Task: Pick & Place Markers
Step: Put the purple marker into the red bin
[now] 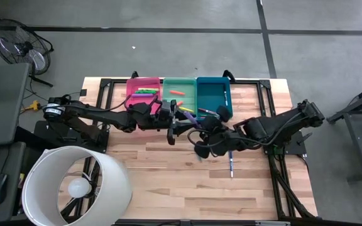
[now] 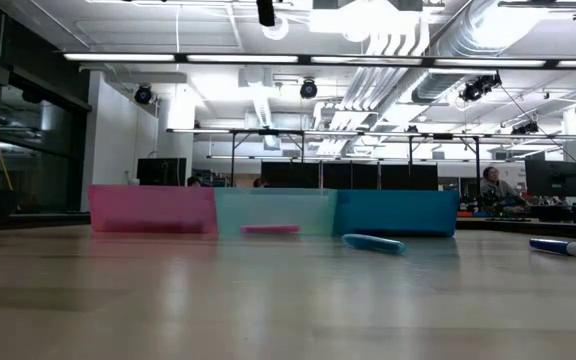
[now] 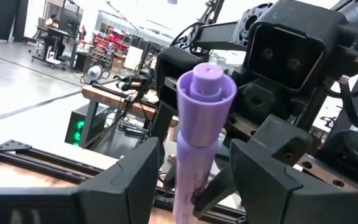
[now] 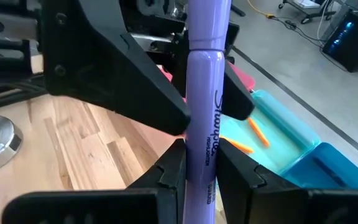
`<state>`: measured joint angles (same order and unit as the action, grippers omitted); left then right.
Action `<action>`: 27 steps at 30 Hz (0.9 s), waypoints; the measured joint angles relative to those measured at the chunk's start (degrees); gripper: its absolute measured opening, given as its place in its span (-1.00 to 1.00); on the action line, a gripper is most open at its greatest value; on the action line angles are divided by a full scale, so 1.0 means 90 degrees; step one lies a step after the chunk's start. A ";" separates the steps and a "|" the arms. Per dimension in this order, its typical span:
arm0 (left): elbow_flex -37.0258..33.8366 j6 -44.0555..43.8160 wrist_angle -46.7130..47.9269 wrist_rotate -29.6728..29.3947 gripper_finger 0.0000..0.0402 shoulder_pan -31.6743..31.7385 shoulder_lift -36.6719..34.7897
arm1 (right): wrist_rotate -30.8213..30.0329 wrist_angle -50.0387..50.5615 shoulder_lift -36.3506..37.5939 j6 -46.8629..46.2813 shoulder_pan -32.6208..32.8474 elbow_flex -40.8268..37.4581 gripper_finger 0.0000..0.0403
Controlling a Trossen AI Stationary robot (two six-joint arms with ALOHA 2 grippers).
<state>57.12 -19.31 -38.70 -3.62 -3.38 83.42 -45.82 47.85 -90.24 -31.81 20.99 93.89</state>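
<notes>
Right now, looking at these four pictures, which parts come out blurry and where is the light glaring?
Left wrist view: the purple marker looms close and slightly soft, and the hall behind is washed out bright. Right wrist view: its lettering reads clearly, while the left hand behind it is dark. Low view: ceiling lights glare and the near table is blurred. High view: even light.

Smooth glossy plastic purple marker [image 4: 205, 118]; matt wood-plank table [image 1: 168, 182]; translucent plastic bins [image 2: 273, 211].
</notes>
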 joint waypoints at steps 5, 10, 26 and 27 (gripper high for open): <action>0.0000 0.0000 -0.0016 -0.0067 -0.04 0.0000 0.0000 | 0.0089 -0.0397 0.0000 0.0273 -0.0037 0.0000 -0.71; 0.0000 0.0000 0.0014 -0.0194 -0.15 0.0000 0.0000 | 0.0147 -0.0424 0.0000 0.0375 -0.0121 0.0000 -0.71; -0.0002 0.0260 0.0160 -0.0308 -0.71 0.0000 0.0000 | 0.0196 -0.0359 -0.0007 0.0381 -0.0129 -0.0002 -0.74; -0.0002 0.0260 0.0166 -0.0308 -0.71 0.0000 0.0000 | 0.0196 -0.0359 -0.0007 0.0379 -0.0129 -0.0002 -0.74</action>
<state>57.10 -16.97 -37.21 -6.39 -3.38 83.42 -44.05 44.62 -90.30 -28.40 19.84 93.86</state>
